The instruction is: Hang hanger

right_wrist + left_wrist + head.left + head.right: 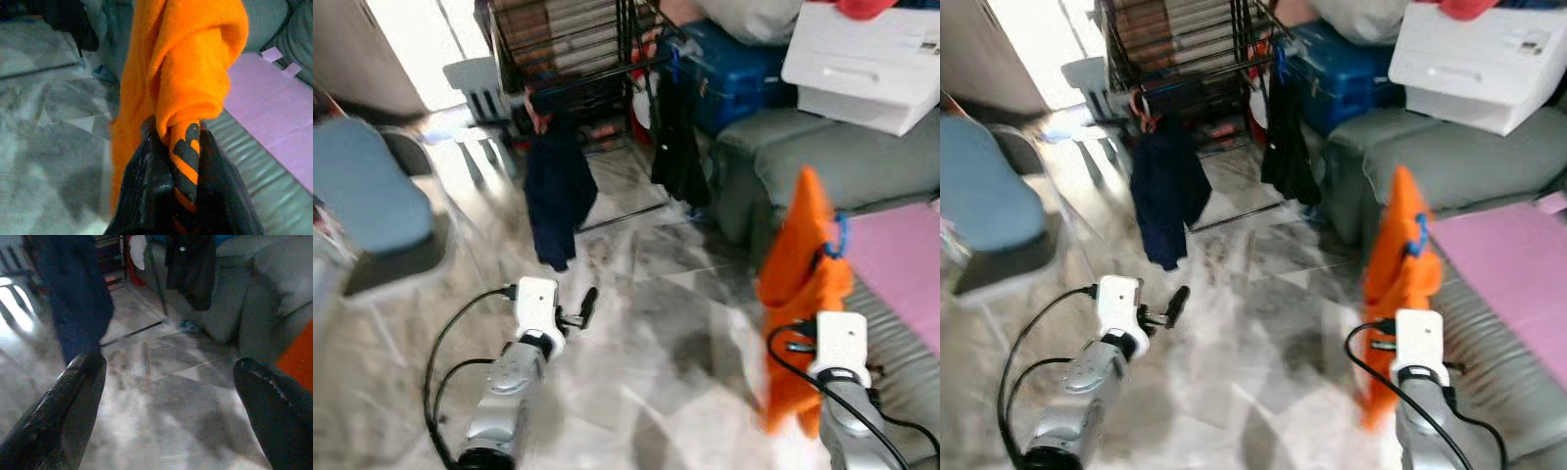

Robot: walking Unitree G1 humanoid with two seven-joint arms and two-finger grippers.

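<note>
Two garments, a navy one (558, 191) and a black one (677, 147), hang on the drying rack (570, 54) ahead; I see open marble floor (646, 323) between it and me, grey sofa (862, 166) to my right. My right end effector (183, 161), raised, is clamped on the orange garment (803, 284) with a blue hanger (840, 235). My left end effector (171, 396) is spread wide, holding nothing.

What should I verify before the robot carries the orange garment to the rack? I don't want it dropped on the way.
1. Right gripper shut on orange garment: ok.
2. Blue hanger seated in the garment: cannot tell.
3. Left gripper open and free: ok.
4. Drying rack has a free rail: cannot tell; navy garment and black garment hang there.
5. Floor to rack unobstructed: ok.
</note>
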